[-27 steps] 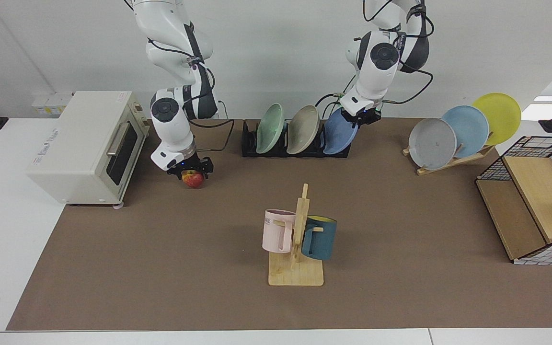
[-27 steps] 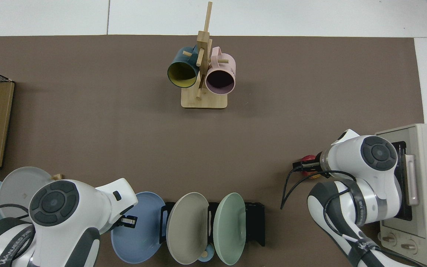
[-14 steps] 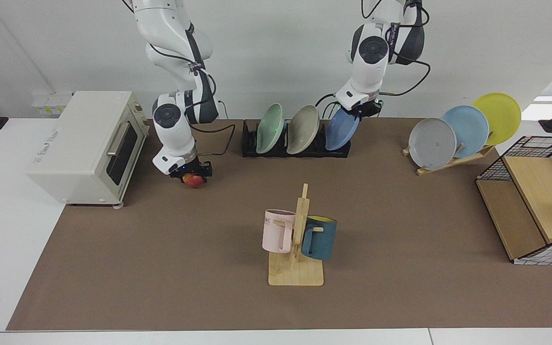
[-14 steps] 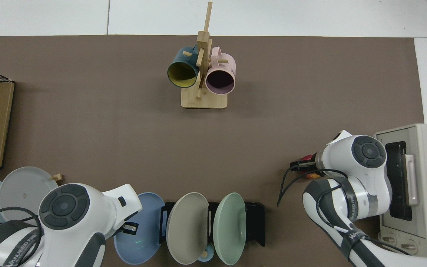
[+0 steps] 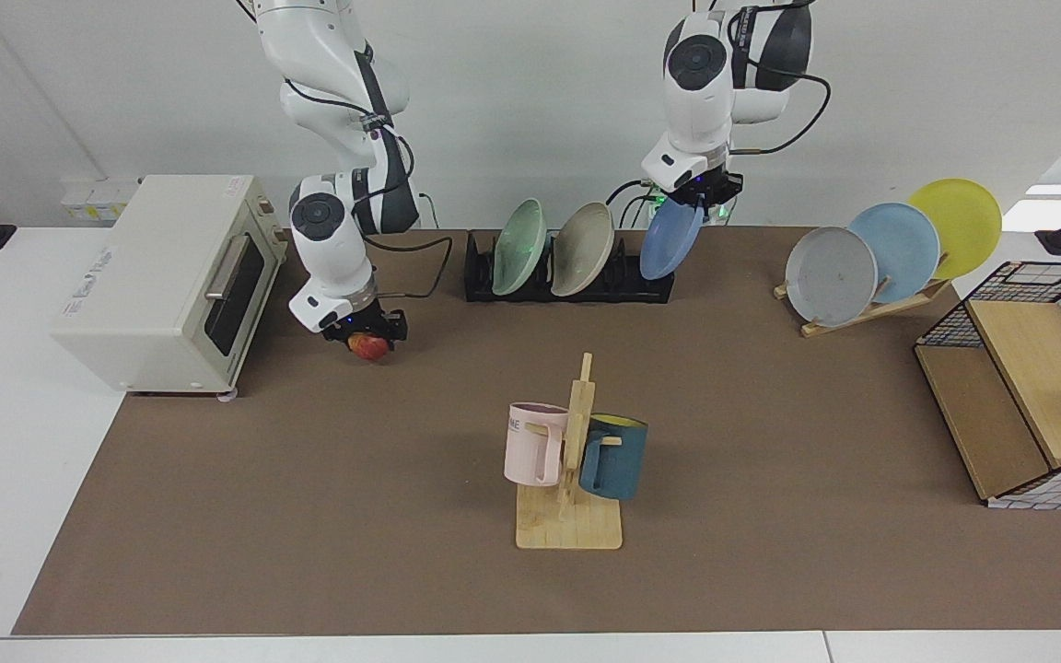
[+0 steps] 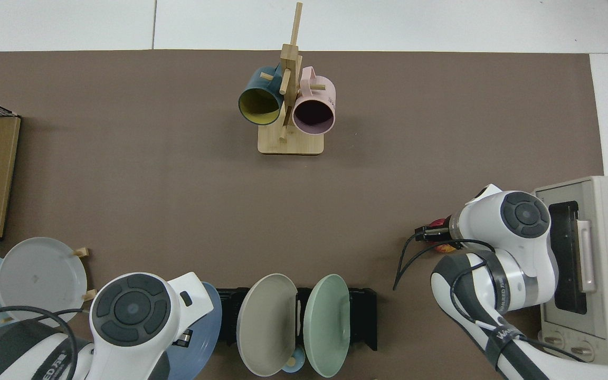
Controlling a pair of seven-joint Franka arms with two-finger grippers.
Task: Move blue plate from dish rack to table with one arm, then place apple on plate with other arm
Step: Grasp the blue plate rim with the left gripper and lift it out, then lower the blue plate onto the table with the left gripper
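Two claws are holding: the left claw [image 5: 689,198] is gripping the blue plate [image 5: 669,241] hanging edge-down beneath it, clear of the dish rack [image 5: 567,285], while the right claw [image 5: 367,333] is clasping the apple [image 5: 366,346].

Cream toaster oven [image 5: 167,281] at mat edge; wooden mug stand [image 5: 570,502] holding pink mug [image 5: 535,444], teal mug [image 5: 615,457]; wire basket [image 5: 1037,378].

Blue plate [image 5: 670,241] hanging on edge above dish rack [image 5: 567,281]; apple [image 5: 367,346] gripped.
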